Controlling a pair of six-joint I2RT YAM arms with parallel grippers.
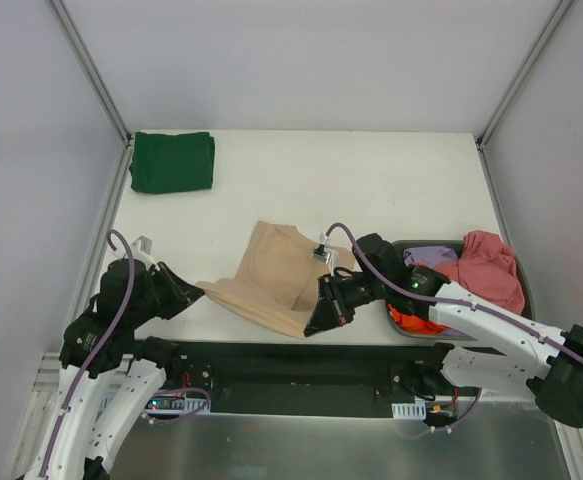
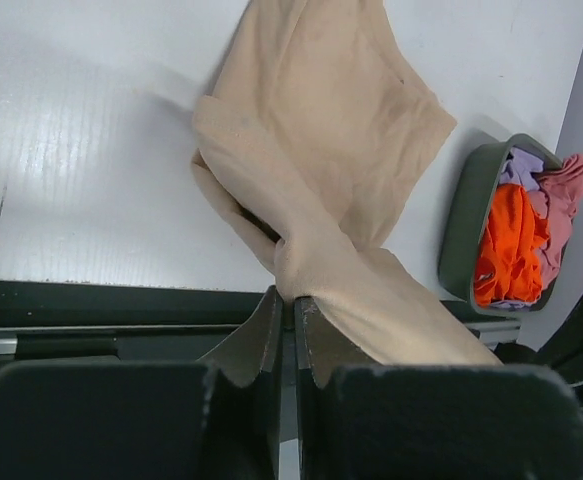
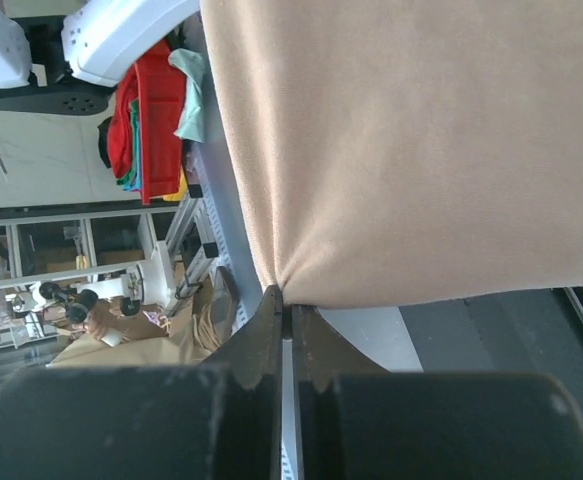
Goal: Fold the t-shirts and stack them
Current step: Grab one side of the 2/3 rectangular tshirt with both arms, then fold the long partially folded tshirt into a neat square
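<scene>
The beige t-shirt (image 1: 271, 275) is held up at its front between my grippers, the rest lying on the table. My left gripper (image 1: 193, 289) is shut on its left corner; the left wrist view shows the cloth (image 2: 321, 150) pinched at the jaw tips (image 2: 291, 300). My right gripper (image 1: 318, 325) is shut on its front right edge, with the cloth (image 3: 421, 140) hanging from the jaws (image 3: 286, 312). A folded dark green t-shirt (image 1: 172, 161) lies at the back left. Pink (image 1: 486, 265), lilac (image 1: 429, 256) and orange-red (image 1: 411, 320) shirts lie in the grey tub (image 1: 523, 290) at the right.
The tub also shows in the left wrist view (image 2: 463, 225) with orange cloth (image 2: 506, 245) inside. A black rail (image 1: 301, 360) runs along the table's front edge. Grey walls enclose the table on three sides.
</scene>
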